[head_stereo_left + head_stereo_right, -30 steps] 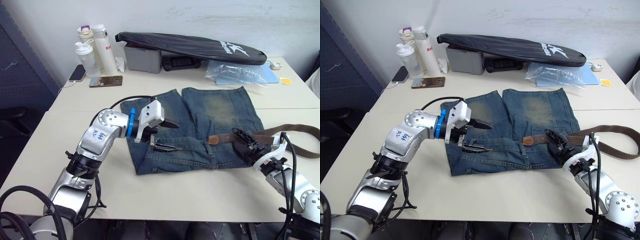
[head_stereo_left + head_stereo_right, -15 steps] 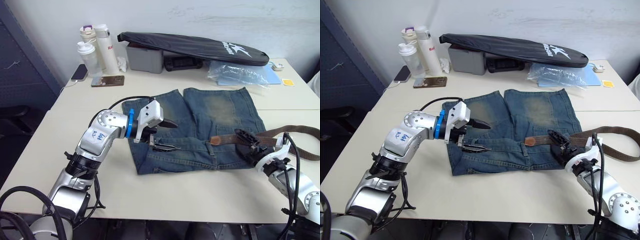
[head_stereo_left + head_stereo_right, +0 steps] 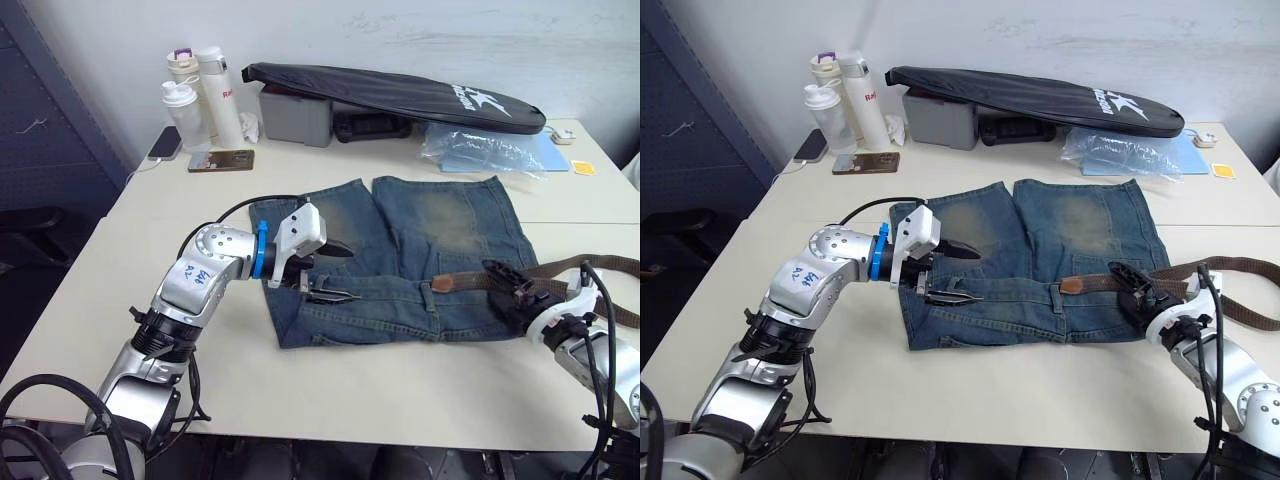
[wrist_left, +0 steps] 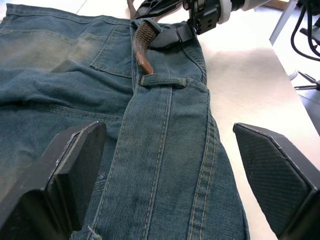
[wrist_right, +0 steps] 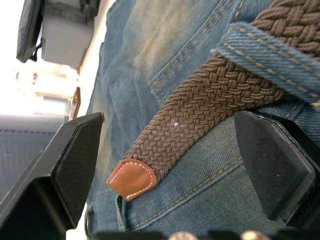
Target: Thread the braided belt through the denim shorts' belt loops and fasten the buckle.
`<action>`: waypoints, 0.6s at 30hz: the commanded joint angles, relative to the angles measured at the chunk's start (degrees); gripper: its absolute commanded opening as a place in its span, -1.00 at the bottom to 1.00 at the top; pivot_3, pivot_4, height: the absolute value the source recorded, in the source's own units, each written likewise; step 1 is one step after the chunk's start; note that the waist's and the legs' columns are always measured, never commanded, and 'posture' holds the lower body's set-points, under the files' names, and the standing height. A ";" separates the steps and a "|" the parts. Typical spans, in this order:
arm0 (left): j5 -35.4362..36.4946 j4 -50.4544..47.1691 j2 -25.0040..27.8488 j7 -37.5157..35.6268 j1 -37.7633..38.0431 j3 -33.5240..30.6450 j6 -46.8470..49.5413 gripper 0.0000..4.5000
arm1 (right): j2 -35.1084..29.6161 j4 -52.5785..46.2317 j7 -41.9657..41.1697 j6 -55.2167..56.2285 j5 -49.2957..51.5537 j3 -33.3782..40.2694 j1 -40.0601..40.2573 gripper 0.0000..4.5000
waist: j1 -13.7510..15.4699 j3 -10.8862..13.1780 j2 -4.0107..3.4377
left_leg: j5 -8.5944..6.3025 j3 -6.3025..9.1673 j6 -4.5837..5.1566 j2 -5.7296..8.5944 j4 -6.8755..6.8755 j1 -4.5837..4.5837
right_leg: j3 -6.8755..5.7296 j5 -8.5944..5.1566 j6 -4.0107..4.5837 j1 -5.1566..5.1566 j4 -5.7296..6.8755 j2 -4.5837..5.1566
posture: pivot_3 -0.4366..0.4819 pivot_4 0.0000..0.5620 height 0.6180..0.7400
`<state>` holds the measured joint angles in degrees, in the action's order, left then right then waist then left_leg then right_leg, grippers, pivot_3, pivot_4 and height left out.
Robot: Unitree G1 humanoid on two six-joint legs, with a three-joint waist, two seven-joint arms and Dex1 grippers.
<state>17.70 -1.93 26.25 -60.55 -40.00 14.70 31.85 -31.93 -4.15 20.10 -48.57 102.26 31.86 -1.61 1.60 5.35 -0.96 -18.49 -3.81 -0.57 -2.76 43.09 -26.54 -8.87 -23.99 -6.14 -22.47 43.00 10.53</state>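
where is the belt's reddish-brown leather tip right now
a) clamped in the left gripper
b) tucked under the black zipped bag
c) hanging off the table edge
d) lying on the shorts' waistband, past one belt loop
d: the braided belt runs under a belt loop and its leather tip lies flat on the denim shorts, with both grippers open and holding nothing.

The denim shorts [image 3: 400, 255] lie flat on the surface [image 3: 350, 375], between the two grippers. The left gripper [image 3: 335, 272] hovers over their left end. The braided belt [image 3: 1110, 281] lies along the waistband just before the right gripper [image 3: 1135, 285], its tip [image 5: 131, 178] past one belt loop [image 5: 272, 57], the rest trailing rightward behind that gripper.
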 commanded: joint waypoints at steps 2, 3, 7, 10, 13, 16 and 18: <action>0.49 -2.36 -0.46 0.69 -0.01 -0.69 -0.59 1.00 | -0.92 0.21 4.39 1.48 0.92 2.22 2.56 0.99 | 0.02 0.00 0.00 | 0.00 0.00 0.00 0.00 0.00 -0.04 | -0.01 0.00 0.00 0.01 0.00 -0.01 | -0.05 -0.47 -0.93; 0.38 -2.29 -0.60 0.81 -0.02 -0.63 -0.77 1.00 | -1.04 -0.51 4.25 1.27 1.69 2.20 3.09 0.99 | 0.03 0.00 0.00 | 0.00 0.00 0.00 0.00 -0.01 -0.06 | -0.01 0.00 0.00 0.01 0.00 -0.01 | -0.05 -0.47 -0.93; 0.38 -0.69 -2.92 1.96 -1.22 -0.52 -1.24 1.00 | -3.32 -7.62 -0.26 -1.36 5.83 1.24 6.09 0.99 | 0.08 -0.01 -0.03 | 0.00 -0.02 0.00 -0.01 -0.02 -0.16 | -0.01 0.00 0.00 -0.01 0.01 -0.02 | -0.05 -0.47 -0.93; -0.15 2.91 -6.75 2.94 -3.88 0.53 -1.55 1.00 | -7.49 -16.55 -5.49 -3.45 6.51 2.90 9.81 0.99 | 0.06 0.03 -0.20 | 0.01 -0.03 0.01 0.00 -0.02 -0.39 | -0.07 0.00 -0.01 -0.09 -0.09 -0.02 | -0.05 -0.47 -0.93; -1.43 8.35 -11.23 4.50 -7.23 1.71 -1.42 1.00 | -11.85 -22.44 -9.19 -4.46 6.22 5.35 14.41 0.99 | 0.10 0.03 -0.20 | 0.18 -0.04 0.30 0.00 -0.04 -0.56 | -0.20 0.00 -0.03 -0.05 -0.54 -0.06 | -0.05 -0.47 -0.93; -1.91 13.90 -14.91 4.69 -10.35 2.67 -1.07 1.00 | -14.13 -26.48 -12.45 -4.40 4.45 7.16 18.21 0.99 | 0.16 0.03 -0.15 | 0.26 -0.08 0.43 0.02 -0.14 -0.55 | -0.22 0.03 -0.09 0.10 -0.87 -0.10 | -0.05 -0.47 -0.93; -4.25 21.76 -18.91 5.40 -14.31 4.58 -2.20 1.00 | -15.00 -30.49 -13.94 -3.87 2.72 8.99 21.37 0.99 | 0.24 0.04 -0.14 | 0.29 -0.08 0.49 -0.01 -0.20 -0.47 | -0.25 0.04 -0.10 0.06 -0.96 -0.15 | -0.05 -0.47 -0.93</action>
<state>15.11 15.16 9.71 -55.71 -50.96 18.18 31.07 -45.84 -30.02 8.11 -52.96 106.01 38.09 18.44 1.84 5.39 -1.09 -18.18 -3.89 -0.05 -2.77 42.87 -27.01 -9.13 -23.96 -6.25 -22.43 42.03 10.39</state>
